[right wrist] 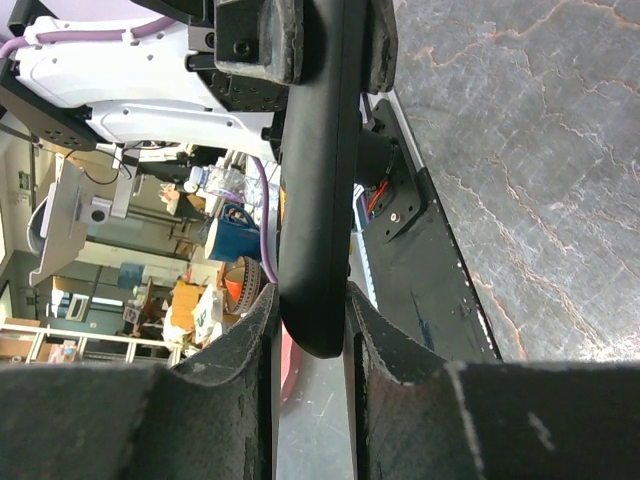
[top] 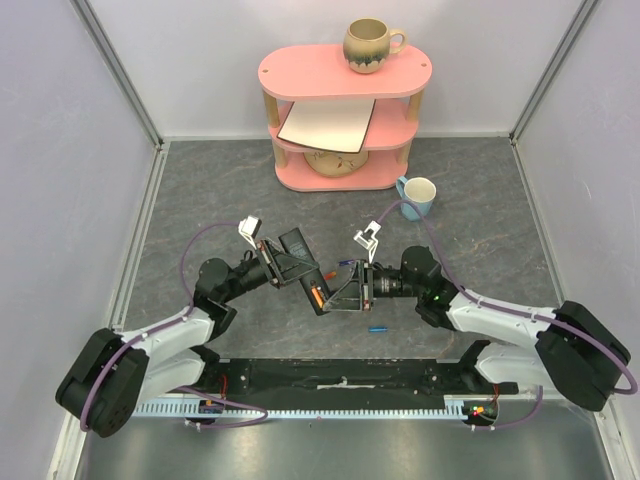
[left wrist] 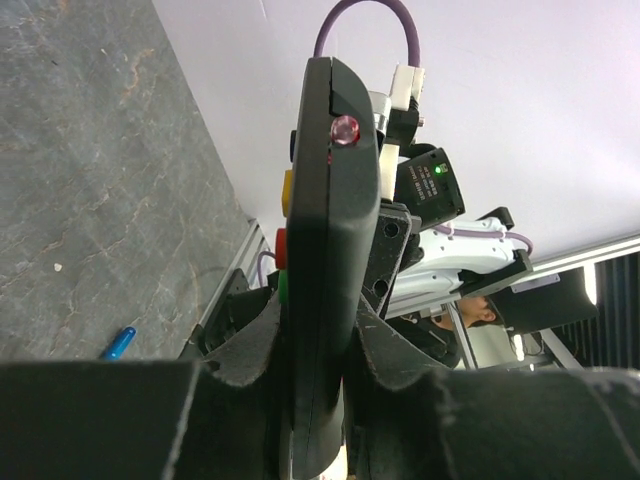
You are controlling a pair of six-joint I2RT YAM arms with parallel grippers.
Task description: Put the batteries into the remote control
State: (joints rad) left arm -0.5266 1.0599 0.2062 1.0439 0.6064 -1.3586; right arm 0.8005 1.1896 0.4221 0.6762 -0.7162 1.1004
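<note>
The black remote control (top: 296,244) hangs in the air above the table's middle, held at both ends. My left gripper (top: 288,268) is shut on it; in the left wrist view the remote (left wrist: 335,220) stands edge-on between the fingers (left wrist: 250,345), its yellow, red and green buttons facing left. My right gripper (top: 342,290) is shut on the other end; in the right wrist view the remote (right wrist: 318,180) sits between the pads (right wrist: 385,335). A red-orange battery (top: 317,296) shows at the remote's near end. A blue battery (top: 377,328) lies on the table, and also shows in the left wrist view (left wrist: 118,343).
A pink shelf (top: 342,70) stands at the back with a brown mug (top: 370,45) on top and a white board inside. A blue and white mug (top: 418,195) stands to its right. A black base strip (top: 340,375) runs along the near edge.
</note>
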